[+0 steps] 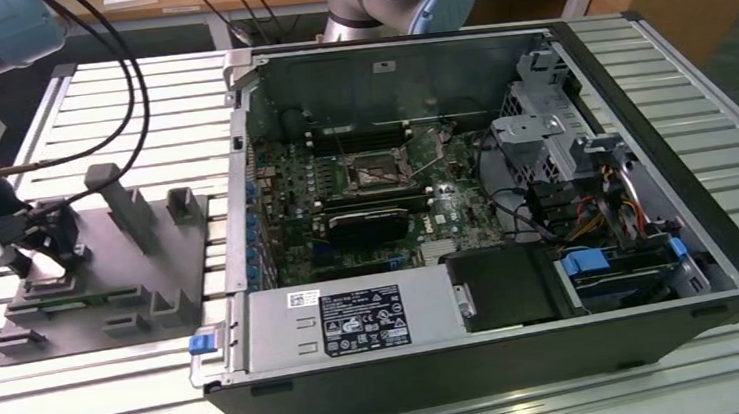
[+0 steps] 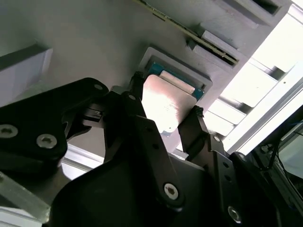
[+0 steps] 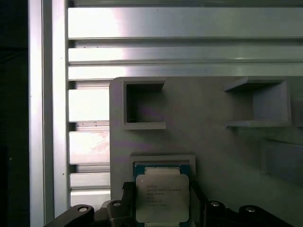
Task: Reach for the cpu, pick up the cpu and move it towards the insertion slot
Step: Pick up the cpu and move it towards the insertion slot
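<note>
Claw: the gripper (image 2: 165,101) is pinching the cpu (image 3: 162,198) across two opposite edges. Its black fingers (image 2: 199,130) are pressing in from either side and leaving the shiny metal top untouched (a sensible hold, I judge, since an edge grip keeps the flat faces clear).
Cpu: it is lying flat, metal side up, in or barely above the shallow square recess (image 3: 162,157) of the grey tray (image 3: 213,132). I cannot tell whether it is clearing the rim.
Recess: its raised lip is framing the chip squarely, which is probably why the fingers are meeting the edges so evenly.
Tray: in the exterior view it is sitting on the slatted table (image 1: 93,412), at the exterior view's left, just beside the open computer case (image 1: 492,377).
Slot: the insertion slot (image 1: 374,173) is facing up on the green board (image 1: 295,234) inside the case, well apart from the gripper, toward the exterior view's right.
Progress: by my reading, the grasp is being made at the tray and the carry is not yet under way.
</note>
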{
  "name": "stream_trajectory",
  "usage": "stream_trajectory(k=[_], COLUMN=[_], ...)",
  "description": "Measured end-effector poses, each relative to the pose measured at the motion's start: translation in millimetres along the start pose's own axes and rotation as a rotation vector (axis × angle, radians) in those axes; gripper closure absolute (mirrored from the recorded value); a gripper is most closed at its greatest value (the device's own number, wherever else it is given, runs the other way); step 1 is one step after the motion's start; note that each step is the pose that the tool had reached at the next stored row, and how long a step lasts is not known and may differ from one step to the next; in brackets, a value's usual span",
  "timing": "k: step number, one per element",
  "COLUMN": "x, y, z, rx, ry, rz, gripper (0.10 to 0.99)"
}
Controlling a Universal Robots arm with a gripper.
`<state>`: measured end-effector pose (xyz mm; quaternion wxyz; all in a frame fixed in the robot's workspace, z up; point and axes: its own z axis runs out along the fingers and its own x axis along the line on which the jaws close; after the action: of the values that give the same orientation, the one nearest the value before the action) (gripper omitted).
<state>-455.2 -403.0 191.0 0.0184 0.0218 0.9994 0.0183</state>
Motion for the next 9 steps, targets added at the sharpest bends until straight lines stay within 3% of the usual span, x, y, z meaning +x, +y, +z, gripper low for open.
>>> stream_trajectory(k=[9], x=[-0.5], y=[0.5], z=[-13.9], rx=[0.000], ry=[0.0000], rz=[0.000], gripper=[0.545])
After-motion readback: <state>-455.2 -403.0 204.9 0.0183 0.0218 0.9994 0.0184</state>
